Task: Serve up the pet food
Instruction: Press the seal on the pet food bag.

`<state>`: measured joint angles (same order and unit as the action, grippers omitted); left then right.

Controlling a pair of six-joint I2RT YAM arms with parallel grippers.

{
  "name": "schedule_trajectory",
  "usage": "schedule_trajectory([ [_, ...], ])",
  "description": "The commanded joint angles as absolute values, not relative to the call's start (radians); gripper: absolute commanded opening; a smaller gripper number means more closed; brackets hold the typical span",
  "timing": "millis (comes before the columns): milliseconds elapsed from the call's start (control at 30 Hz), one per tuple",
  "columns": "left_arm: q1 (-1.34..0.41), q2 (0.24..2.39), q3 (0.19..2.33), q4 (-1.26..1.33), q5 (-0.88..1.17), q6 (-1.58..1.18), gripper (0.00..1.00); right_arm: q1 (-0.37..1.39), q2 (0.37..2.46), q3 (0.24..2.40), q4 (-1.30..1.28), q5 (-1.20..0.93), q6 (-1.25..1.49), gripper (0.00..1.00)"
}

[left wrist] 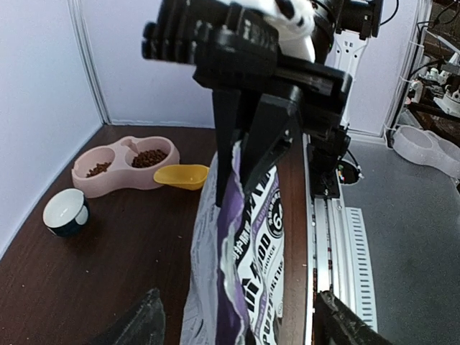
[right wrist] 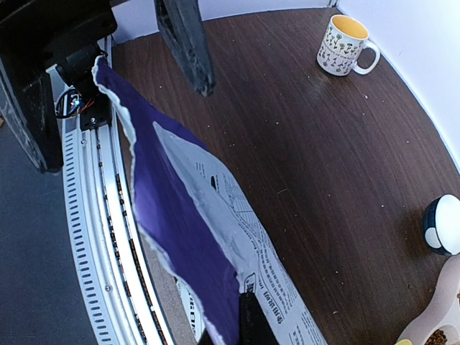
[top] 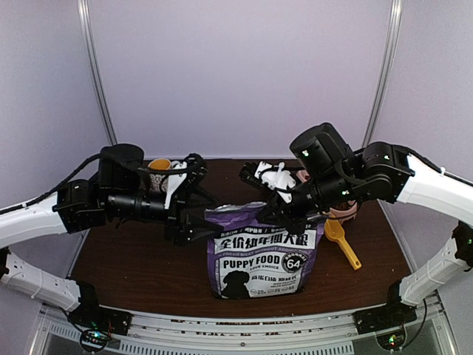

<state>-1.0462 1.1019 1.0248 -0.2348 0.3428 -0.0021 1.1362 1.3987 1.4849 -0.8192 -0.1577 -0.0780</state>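
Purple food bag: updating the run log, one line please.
right gripper: shut on top edge of purple puppy-food bag; left gripper: open; pink double bowl: brown kibble inside

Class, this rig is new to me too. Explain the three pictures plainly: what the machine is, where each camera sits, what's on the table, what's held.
The machine is two robot arms bolted at the near edge of a brown table. One picture looks down from above and behind; the other two come from cameras on each wrist. On the table stand a purple PUPPY FOOD bag, a pink double bowl holding kibble, a yellow scoop, a patterned mug and a small dark cup. The right hand pinches the bag's top edge; the left hand is open, straddling the bag.
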Motion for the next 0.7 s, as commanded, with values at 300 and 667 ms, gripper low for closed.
schedule_trajectory([
  [300,-1.042,1.129,1.079,-0.268,0.363,0.038,0.24,1.138,1.383,1.503,-0.795,-0.201,-0.062,0.0],
  [667,-1.042,1.131,1.08,-0.258,0.383,0.041,0.0,1.136,1.391,1.507,-0.805,-0.205,-0.064,0.0],
])
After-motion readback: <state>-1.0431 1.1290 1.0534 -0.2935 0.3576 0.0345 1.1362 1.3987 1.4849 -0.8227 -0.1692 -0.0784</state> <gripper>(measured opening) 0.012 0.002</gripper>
